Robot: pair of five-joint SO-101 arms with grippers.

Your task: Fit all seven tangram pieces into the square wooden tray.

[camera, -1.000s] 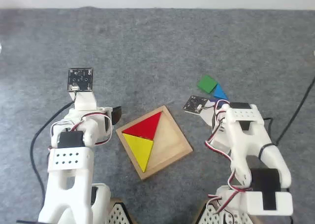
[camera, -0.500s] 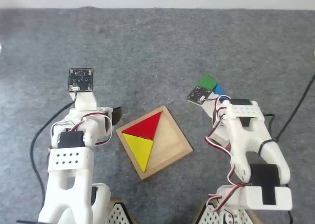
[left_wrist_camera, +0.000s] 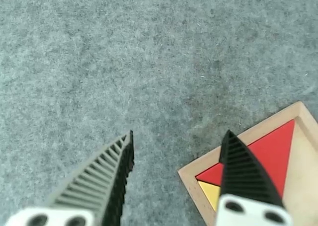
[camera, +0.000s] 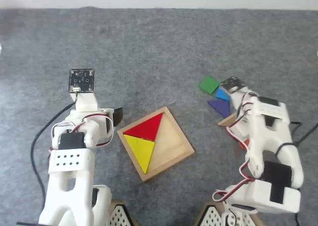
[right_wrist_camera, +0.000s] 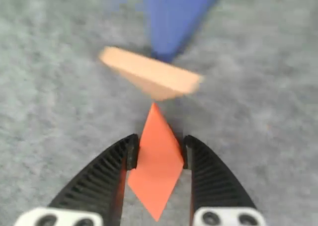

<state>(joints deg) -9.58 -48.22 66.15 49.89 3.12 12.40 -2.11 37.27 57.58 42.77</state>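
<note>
Right arm (camera: 263, 136) has swung outward, uncovering the loose pieces | left gripper (left_wrist_camera: 179, 136) unmoved, jaws wide, beside the tray corner | square wooden tray (camera: 175, 140) holds the large red triangle (camera: 147, 127) and large yellow triangle (camera: 141, 150) | green square (camera: 209, 84), blue triangle (camera: 222, 93) and tan wooden triangle (right_wrist_camera: 151, 79) lie loose, well apart from the tray | right gripper (right_wrist_camera: 159, 141) now pinches the small orange diamond (right_wrist_camera: 155, 181) — probably the third piece to go in.

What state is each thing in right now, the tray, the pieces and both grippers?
wooden tray, partly filled
red triangle, in tray
yellow triangle, in tray
green square, outside tray
blue piece, outside tray
purple piece, outside tray
tan piece, outside tray
orange piece, gripped
left gripper, open
right gripper, shut on orange piece
</note>
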